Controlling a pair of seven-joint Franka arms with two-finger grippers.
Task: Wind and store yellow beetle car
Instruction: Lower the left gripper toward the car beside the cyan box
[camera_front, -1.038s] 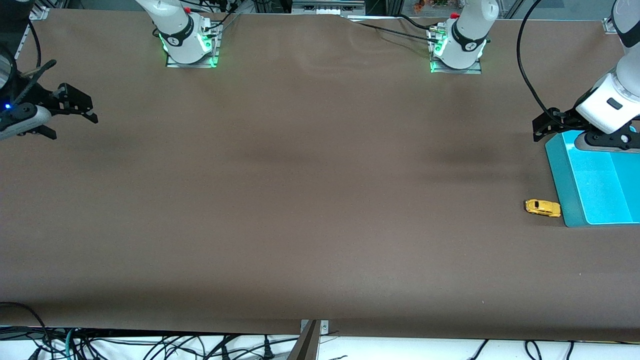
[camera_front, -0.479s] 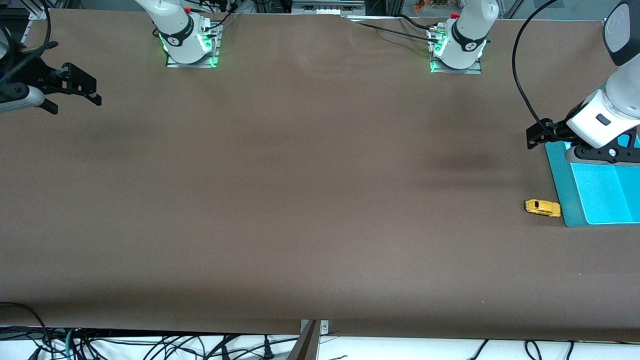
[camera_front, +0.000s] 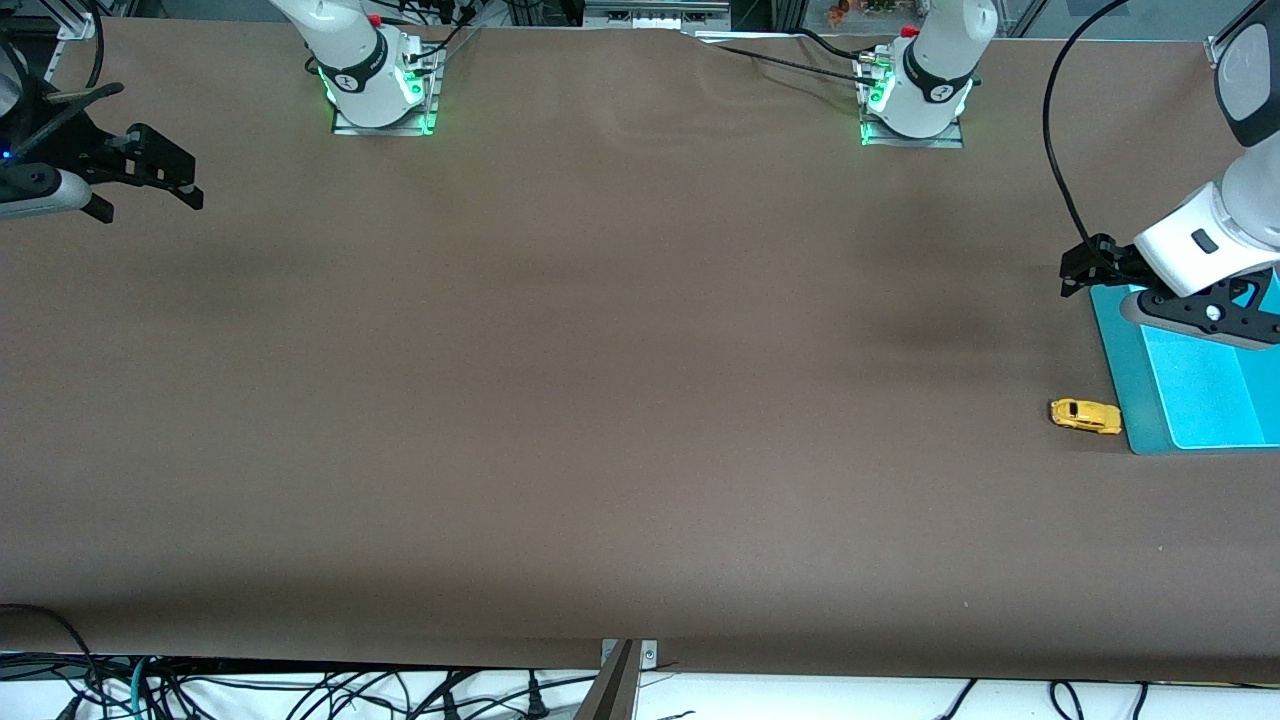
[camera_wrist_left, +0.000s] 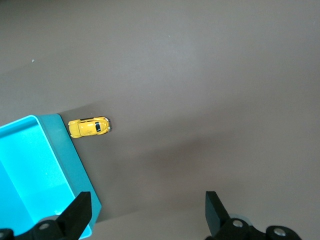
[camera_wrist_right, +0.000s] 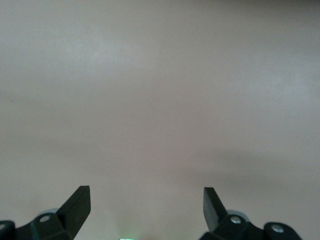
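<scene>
- Yellow beetle car: a tiny glossy toy with a rounded body and dark windows, sitting on the bench toward the left arm's end, just beside the near corner of the box; whether it is touching the wall cannot be told.
- Box: a shallow turquoise tray of smooth plastic with rounded corners and sloping walls, lying at the left arm's end of the bench, partly running out of the front view.
- Bench: a matte brown covering, faintly rippling near the arm bases and carrying soft shadows.
- Left gripper: black, hanging over the bench at the box's corner farther from the front camera; its fingers are standing wide apart, holding nothing.
- Right gripper: black, waiting over the right arm's end of the bench, its fingers spread open and empty.
- Left wrist view: showing the car from above beside the box wall, roof and rear window plain.
- Right wrist view: showing only bare bench.
- Room: tangled cables are hanging below the near edge in the front view; green lights are glowing at both arm bases.
</scene>
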